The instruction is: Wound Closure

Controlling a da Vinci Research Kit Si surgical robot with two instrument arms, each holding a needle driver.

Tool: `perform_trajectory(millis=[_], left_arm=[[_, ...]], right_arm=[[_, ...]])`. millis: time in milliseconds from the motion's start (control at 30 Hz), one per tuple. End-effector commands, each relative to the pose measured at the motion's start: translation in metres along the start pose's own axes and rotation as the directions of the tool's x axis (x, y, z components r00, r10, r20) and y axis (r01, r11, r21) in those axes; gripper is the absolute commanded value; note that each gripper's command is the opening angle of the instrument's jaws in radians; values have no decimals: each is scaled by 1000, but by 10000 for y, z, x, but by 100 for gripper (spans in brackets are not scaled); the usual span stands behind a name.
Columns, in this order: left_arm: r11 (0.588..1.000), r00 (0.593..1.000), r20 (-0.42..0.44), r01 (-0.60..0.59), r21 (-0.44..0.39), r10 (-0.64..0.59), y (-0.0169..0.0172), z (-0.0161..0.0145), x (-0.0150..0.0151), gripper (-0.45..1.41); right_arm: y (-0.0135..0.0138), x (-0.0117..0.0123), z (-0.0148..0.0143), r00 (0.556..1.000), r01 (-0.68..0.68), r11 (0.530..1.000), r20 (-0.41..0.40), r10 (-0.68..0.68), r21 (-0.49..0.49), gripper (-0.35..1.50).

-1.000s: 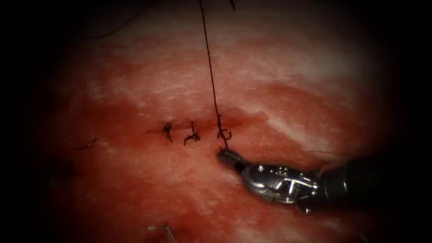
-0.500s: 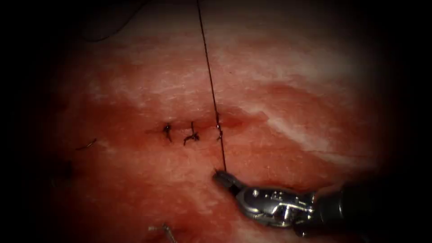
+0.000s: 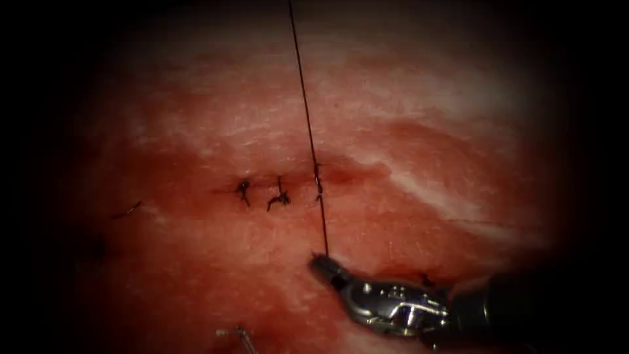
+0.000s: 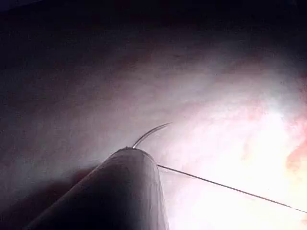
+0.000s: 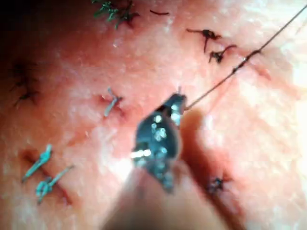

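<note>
Across the endoscope view spreads the tissue (image 3: 419,151), wet with red fluid (image 3: 216,262), its cut (image 3: 295,183) running left to right near the middle. From the near right comes the right pincer (image 3: 321,263), jaws closed on the thread (image 3: 308,124) just on the near side of the cut. That thread runs taut from the jaws across the cut to the far edge, with a knot (image 3: 318,190) sitting on the cut. Two tied stitches (image 3: 262,193) lie on the cut to the knot's left. The left wrist view adds the left arm's shaft (image 4: 120,191), the curved needle (image 4: 151,134) jutting from beyond its end, clear of the tissue; whether its jaws are closed I cannot tell.
</note>
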Motion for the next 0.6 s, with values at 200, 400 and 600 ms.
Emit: perform_trajectory(millis=[200, 400, 600], left_arm=[[1000, 1000, 1, -4, 3, 4, 6, 5, -1, -45], [1000, 1000, 0, 6, 0, -6, 3, 4, -3, -45], [1000, 1000, 0, 17, 0, -17, 3, 3, -4, -45]], right_arm=[[-3, -11, -1, 1000, 6, 1000, -1, -6, 2, -35], [-3, -19, -1, 1000, 0, 1000, -5, 0, 6, -35], [-2, -34, 2, 1000, -12, 1000, 3, 12, 3, -35]])
